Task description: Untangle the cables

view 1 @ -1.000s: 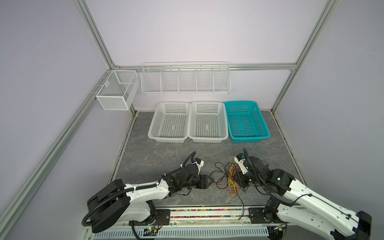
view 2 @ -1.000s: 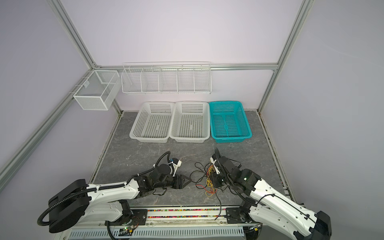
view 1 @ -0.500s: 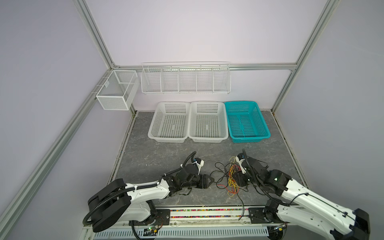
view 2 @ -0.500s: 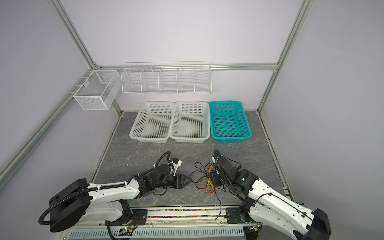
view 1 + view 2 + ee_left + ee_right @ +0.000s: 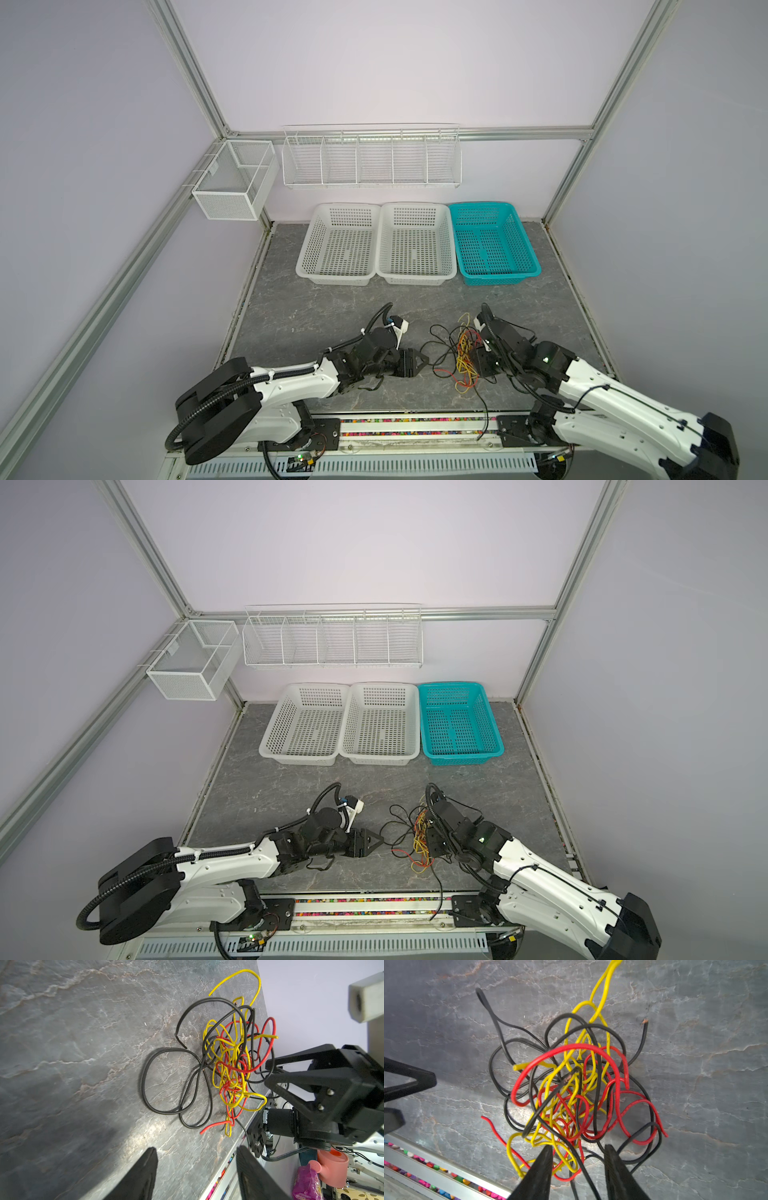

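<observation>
Where the cables [image 5: 461, 359] lie: in one tangle of red, yellow and black strands on the tabletop [image 5: 332, 307], near its front edge. The tangle sits between the left gripper [image 5: 423, 362] and the right gripper [image 5: 267, 1073]. One black strand runs out over the front rail [image 5: 415, 424].
Left fingers [image 5: 145, 1172]: spread apart with nothing between them. The tips are low over the tabletop, near the black loops but apart from them.
Right fingers [image 5: 537, 1174]: spread apart and astride the tangle's near edge. Black, yellow and red strands pass through the gap, and none is seen pinched.
Writing: the tag [image 5: 214, 169] on the mesh box [image 5: 232, 195] is too small to read. The print on the purple packet [image 5: 307, 1184] beyond the tabletop is blurred.
Change from one second ago: the right arm [image 5: 602, 399] has shifted slightly toward the middle in both top views. The left arm [image 5: 291, 380] and the tangle are placed as before.
Count, arms: two, one gripper each.
Count, baskets: three in a row at the back, two white baskets [image 5: 338, 245] [image 5: 415, 245] and one teal basket [image 5: 494, 245].
Count, rack [image 5: 372, 160]: one on the back wall, with five compartments.
Count, mesh box: one, on the left frame.
Count, cables: three colours; the number of strands cannot be told in the tangle.
</observation>
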Controlling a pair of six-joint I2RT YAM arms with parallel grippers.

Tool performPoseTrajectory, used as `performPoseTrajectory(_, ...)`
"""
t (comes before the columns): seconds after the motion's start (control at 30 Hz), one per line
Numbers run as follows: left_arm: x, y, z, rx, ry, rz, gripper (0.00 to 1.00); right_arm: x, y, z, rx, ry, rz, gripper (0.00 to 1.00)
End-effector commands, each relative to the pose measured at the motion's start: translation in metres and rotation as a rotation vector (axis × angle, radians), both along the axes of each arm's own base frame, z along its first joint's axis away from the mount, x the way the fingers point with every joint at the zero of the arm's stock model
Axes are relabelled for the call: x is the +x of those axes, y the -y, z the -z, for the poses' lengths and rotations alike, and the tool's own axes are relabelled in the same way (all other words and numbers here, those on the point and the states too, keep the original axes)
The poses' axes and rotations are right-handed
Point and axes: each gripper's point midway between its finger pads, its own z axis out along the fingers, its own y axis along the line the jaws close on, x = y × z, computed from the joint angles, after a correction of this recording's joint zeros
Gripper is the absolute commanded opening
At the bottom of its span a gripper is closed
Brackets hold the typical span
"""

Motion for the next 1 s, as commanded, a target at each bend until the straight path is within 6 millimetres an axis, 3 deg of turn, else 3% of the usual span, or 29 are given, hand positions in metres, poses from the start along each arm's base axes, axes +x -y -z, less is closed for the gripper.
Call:
performPoseTrajectory(0.0, 0.001, 0.005, -0.002, -0.033, -0.010, 0.002, 0.62, -0.004, -0.006, 0.008, 0.030, -0.031, 0.000, 0.36)
performPoseTrajectory(0.27, -0.002, 0.016, -0.004, -0.111, -0.046, 0.014, 0.62, 0.000, -0.041, -0.014, 0.169, -0.028, -0.079, 0.07)
performPoseTrajectory(0.6, -0.012, 0.034, -0.010, -0.222, -0.087, 0.052, 0.62, 0.014, -0.103, -0.068, 0.245, 0.009, -0.205, 0.06)
performPoseTrajectory(0.73, -0.017, 0.041, -0.012, -0.242, -0.088, 0.072, 0.62, 0.019, -0.132, -0.106, 0.255, 0.064, -0.272, 0.06)
performPoseTrajectory(0.97, -0.018, 0.039, -0.002, -0.208, -0.093, 0.064, 0.60, 0.025, -0.156, -0.147, 0.267, 0.120, -0.329, 0.06)
